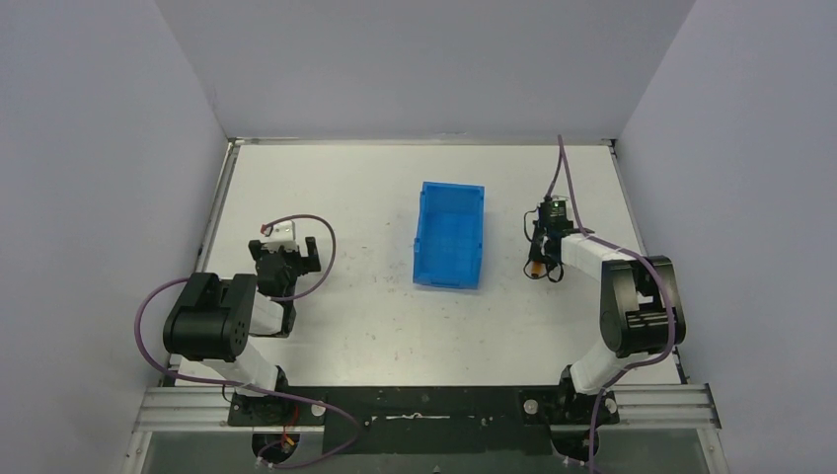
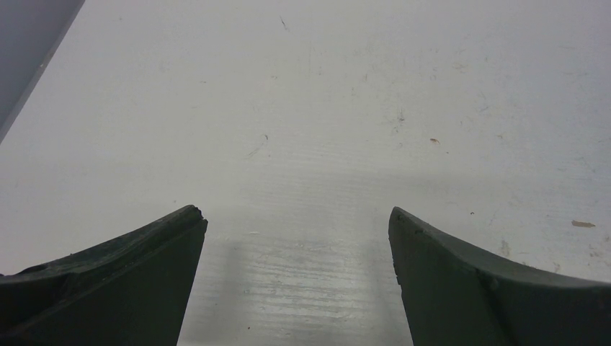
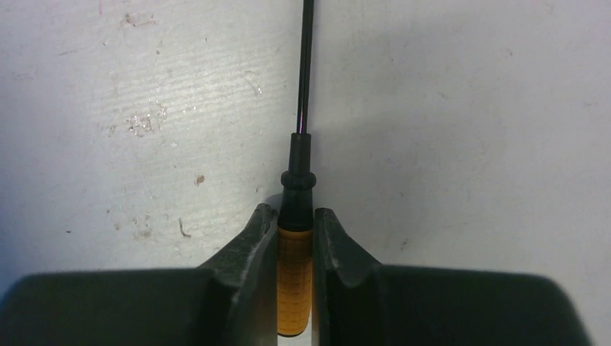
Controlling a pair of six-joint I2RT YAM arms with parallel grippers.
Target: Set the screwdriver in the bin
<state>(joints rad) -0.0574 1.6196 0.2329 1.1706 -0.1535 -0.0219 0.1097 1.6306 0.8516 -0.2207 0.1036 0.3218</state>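
— What do things stand on?
— A white table [image 1: 355,326], matt, with fine parallel grain lines when seen close up. A metal strip [image 1: 219,212] runs along its left edge.
— Is it clean?
— Not quite. The right wrist view shows a rough, crusty patch [image 3: 144,119], and the left wrist view a small brown fleck [image 2: 583,223].
— And around it?
— Pale lilac-grey walls [image 1: 99,148] on three sides. Grooved aluminium rails [image 1: 188,407] cross the near edge, with a black plate [image 1: 464,403] between them.
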